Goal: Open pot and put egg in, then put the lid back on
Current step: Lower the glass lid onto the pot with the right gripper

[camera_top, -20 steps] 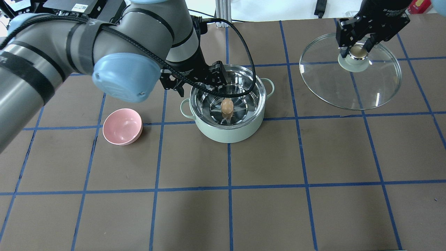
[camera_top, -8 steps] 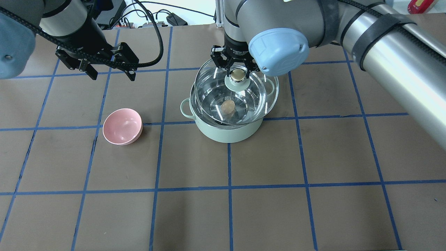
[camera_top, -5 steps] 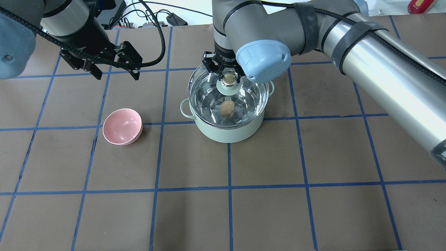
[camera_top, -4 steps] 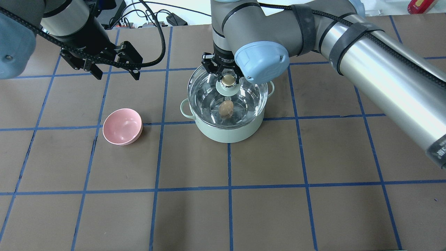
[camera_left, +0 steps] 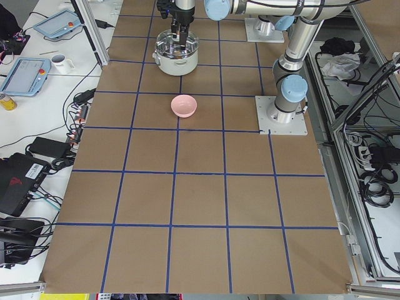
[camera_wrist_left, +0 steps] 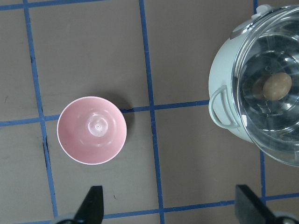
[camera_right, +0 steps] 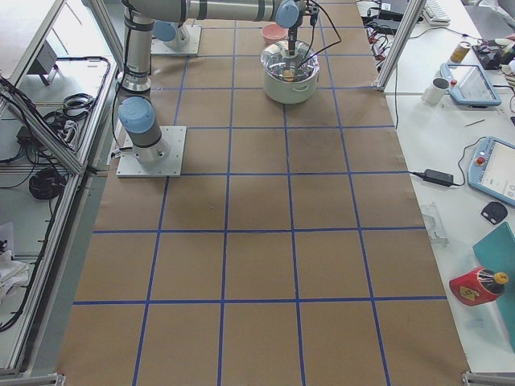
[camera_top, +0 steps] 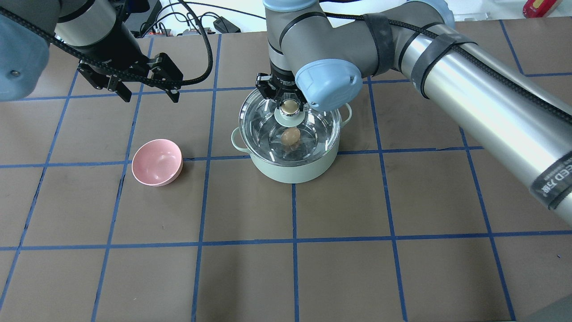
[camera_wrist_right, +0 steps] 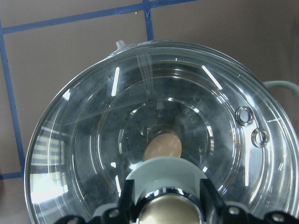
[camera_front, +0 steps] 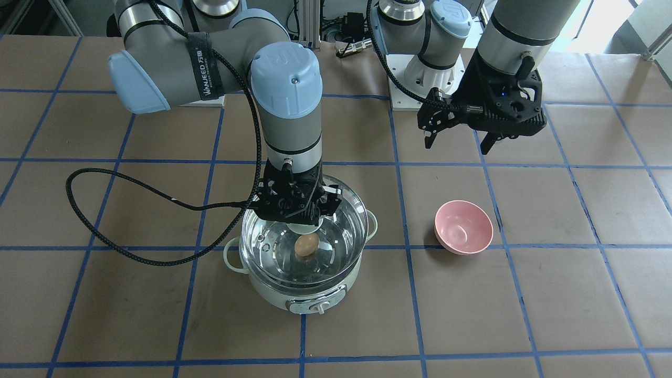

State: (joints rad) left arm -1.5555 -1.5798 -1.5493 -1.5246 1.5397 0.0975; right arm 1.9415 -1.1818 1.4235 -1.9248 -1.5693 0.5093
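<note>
The glass lid is lying over the mint-green electric pot, rims near concentric; seating unconfirmed. The egg is resting inside, at the floor centre. The right gripper is standing above the lid centre, fingers clamping its knob. In the overhead view, the left gripper, fingers wide and empty, is hovering at 10 o'clock, well apart.

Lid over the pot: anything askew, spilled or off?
Nothing stands out. The lid looks level and roughly centred over the pot, held at its knob by the right gripper; whether it is fully seated I cannot tell. The egg lies intact inside, nothing spilled. The pink bowl is upright.
</note>
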